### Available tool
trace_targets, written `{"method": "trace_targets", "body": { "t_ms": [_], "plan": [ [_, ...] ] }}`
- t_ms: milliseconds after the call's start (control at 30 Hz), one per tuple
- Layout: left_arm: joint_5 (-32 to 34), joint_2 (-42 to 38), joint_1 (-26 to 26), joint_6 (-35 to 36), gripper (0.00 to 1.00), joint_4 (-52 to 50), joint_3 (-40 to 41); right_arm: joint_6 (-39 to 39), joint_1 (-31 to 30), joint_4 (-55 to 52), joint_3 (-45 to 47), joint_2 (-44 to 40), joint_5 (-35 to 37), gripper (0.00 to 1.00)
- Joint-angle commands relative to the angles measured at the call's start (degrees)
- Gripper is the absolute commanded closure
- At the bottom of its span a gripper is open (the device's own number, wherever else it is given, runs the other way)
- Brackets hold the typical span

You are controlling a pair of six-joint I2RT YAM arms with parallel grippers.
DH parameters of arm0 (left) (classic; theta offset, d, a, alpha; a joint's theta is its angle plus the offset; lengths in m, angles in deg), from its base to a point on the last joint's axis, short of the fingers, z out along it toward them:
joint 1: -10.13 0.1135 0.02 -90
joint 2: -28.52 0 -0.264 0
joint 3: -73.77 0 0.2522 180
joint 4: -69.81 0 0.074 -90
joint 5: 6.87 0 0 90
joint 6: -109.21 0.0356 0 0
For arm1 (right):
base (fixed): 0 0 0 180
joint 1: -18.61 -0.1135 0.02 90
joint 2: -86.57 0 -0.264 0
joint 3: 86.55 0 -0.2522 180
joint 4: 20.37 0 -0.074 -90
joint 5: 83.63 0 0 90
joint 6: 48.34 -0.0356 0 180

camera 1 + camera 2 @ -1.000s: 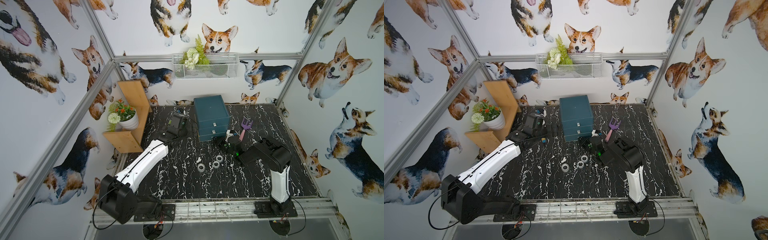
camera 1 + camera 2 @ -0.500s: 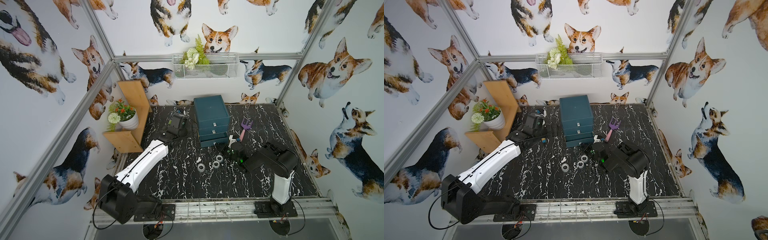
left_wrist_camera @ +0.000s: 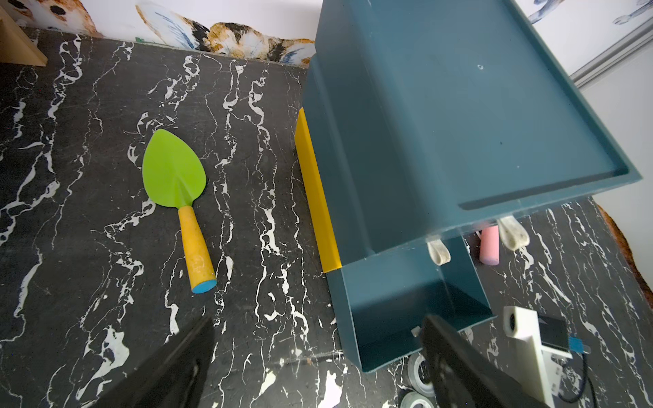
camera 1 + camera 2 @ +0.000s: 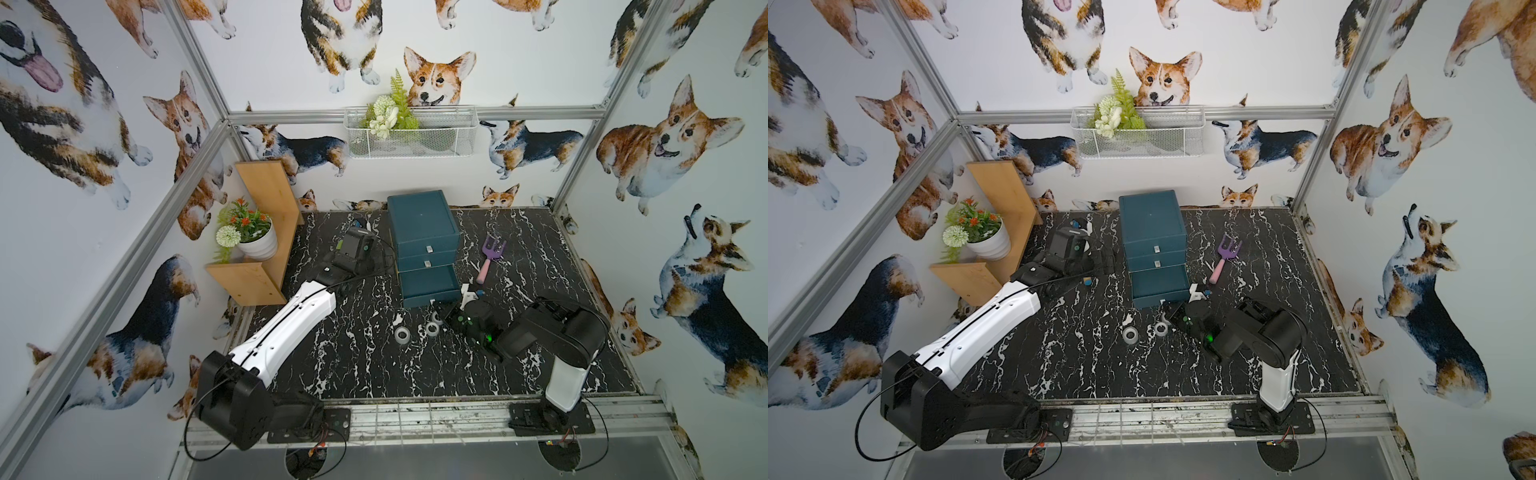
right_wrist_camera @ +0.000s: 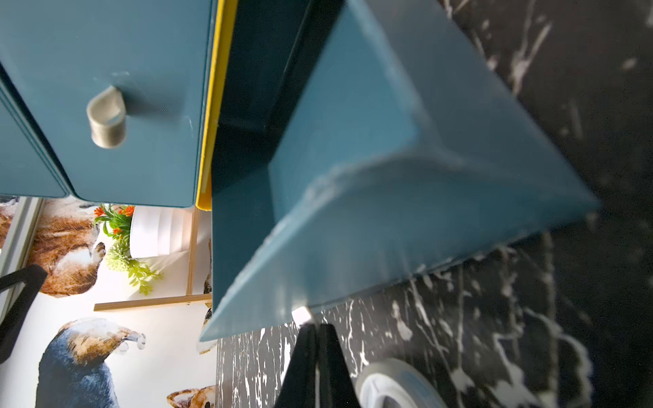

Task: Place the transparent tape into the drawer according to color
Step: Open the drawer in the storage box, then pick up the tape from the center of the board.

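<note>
The chest (image 4: pixel 422 220) is standing on the worktop (image 4: pixel 374 374) with its bottom drawer (image 4: pixel 430 300) pulled out. The left tool (image 3: pixel 318 321), jaws apart, is hovering beside the chest. The right tool (image 5: pixel 317 335), jaws together, is sitting at the open drawer's handle (image 5: pixel 303 313); a grip on it cannot be confirmed. Three clear tape rolls (image 4: pixel 402 336) are lying flat just in front of the chest. Expect light, stiff, slick rings. Pinch one wall through the core.

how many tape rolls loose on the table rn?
3, all on the tabletop before the pulled-out bottom drawer: left roll, middle roll, and back roll right by the drawer front. More may sit hidden inside drawers.
</note>
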Motion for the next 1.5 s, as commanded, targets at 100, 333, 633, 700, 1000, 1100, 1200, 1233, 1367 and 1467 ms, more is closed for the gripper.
{"method": "trace_targets", "body": {
  "t_ms": [100, 333, 633, 700, 1000, 1100, 1200, 1233, 1367, 1467],
  "plan": [
    [-0.1, -0.1, 0.1, 0.6, 0.03, 1.2, 0.1, -0.5, -1.2, -2.9, 2.2, -0.3, -0.1, 0.73],
    [-0.9, -0.2, 0.1, 0.4, 0.03, 1.5, 0.2, 1.4, -1.9, -7.7, 3.7, -5.7, -0.3, 0.57],
    [-3.6, -0.9, -0.4, 0.1, 0.03, 0.6, -0.8, 17.8, -5.9, -38.9, -3.3, -18.4, 4.1, 0.62],
    [-3.9, -1.2, -0.8, 0.1, 0.03, 0.5, -1.1, 21.3, -6.5, -44.5, -5.4, -19.3, 5.1, 0.63],
    [-3.4, -0.2, -1.3, 0.8, 0.03, -0.4, -1.5, 32.2, -13.7, -58.5, -11.4, -18.2, 11.4, 0.69],
    [-3.3, -0.1, -1.3, 0.7, 0.03, -0.1, -1.1, 32.3, -14.5, -59.8, -12.2, -17.1, 12.2, 0.70],
    [-3.3, -0.1, -1.3, 0.8, 0.02, -0.1, -1.0, 33.0, -14.8, -60.2, -13.1, -15.6, 12.5, 0.70],
    [-3.2, -0.2, -1.3, 0.8, 0.02, -0.1, -0.9, 33.3, -15.1, -60.6, -13.5, -15.1, 12.9, 0.70],
    [-3.2, -0.6, -1.3, 0.7, 0.01, 0.1, -0.5, 34.6, -17.2, -62.2, -15.2, -14.7, 15.8, 0.69],
    [-3.2, -0.6, -1.3, 0.6, 0.01, 0.3, -0.4, 35.5, -17.3, -63.6, -16.6, -14.4, 15.9, 0.69]
  ]
}}
